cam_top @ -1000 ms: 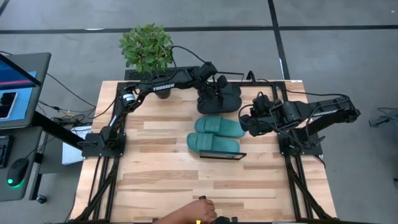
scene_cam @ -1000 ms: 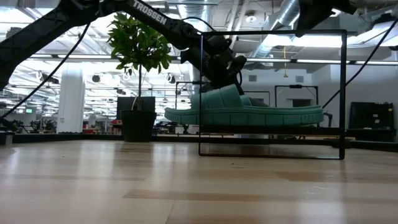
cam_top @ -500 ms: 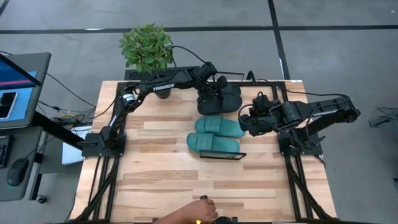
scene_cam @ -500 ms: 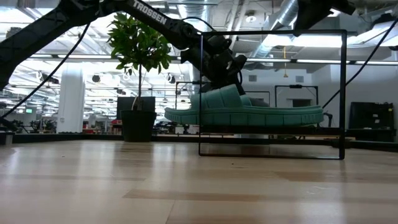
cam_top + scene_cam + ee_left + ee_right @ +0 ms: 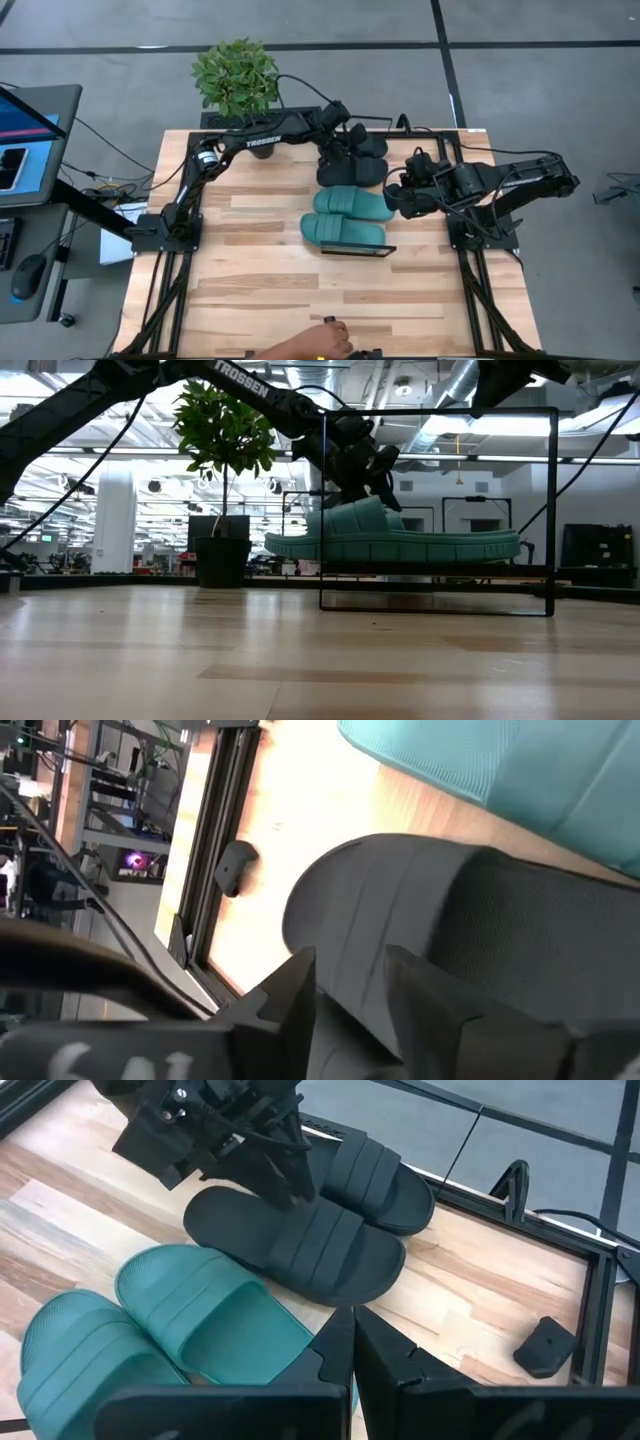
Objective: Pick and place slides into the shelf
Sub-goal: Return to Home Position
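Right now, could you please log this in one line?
left claw: open, over black slides | right claw: shut, near green slides | green slides: on shelf

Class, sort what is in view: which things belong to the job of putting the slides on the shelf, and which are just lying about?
Belong to the job:
teal slides
black slides
shelf
left tool, open over the black slides
right tool, shut, beside the teal slides

Just lying about:
potted plant
small black block
person's hand
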Controlling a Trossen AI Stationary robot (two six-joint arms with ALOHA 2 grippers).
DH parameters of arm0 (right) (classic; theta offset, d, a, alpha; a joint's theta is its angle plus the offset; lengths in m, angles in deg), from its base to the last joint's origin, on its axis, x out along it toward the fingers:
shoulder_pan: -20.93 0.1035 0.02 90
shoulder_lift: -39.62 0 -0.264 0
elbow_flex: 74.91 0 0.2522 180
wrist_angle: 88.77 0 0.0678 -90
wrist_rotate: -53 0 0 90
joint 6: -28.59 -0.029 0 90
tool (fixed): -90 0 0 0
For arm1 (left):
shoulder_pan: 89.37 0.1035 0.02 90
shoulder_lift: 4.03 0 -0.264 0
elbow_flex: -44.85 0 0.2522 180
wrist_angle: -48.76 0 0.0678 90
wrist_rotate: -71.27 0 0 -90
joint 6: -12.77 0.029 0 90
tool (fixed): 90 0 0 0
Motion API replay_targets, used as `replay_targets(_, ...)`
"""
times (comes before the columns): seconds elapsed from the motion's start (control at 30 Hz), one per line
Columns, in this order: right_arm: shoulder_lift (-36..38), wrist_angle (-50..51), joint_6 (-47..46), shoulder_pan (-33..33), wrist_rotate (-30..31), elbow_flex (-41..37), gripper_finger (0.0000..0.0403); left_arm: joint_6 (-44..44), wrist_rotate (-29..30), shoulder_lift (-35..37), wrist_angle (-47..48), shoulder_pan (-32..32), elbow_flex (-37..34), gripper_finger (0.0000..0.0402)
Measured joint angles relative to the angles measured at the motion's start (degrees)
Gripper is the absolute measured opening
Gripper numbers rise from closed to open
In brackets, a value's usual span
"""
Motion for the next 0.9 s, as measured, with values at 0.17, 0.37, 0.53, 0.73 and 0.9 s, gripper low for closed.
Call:
replay_targets(0.17,0.0,0.0,0.0,0.1,0.0,0.0,0.0000,0.1,2.0,0.0,-0.5,-0.6,0.0,0.0126)
replay_targets(0.37,0.0,-0.9,2.3,0.6,0.4,0.0,0.0000,-0.4,13.6,1.1,-0.5,-1.7,0.0,0.0133)
replay_targets(0.53,0.0,-4.6,9.9,0.6,0.9,0.0,0.0000,-2.8,19.2,4.3,0.0,-2.2,0.0,0.0124)
replay_targets(0.73,2.0,-11.3,26.4,0.6,1.6,0.0,0.0000,-10.5,19.5,11.5,3.1,-2.0,0.0,0.0094)
replay_targets(0.9,8.3,-21.8,43.6,0.5,1.4,0.0,0.0000,-23.5,16.5,19.9,8.9,-0.5,0.0,0.0068)
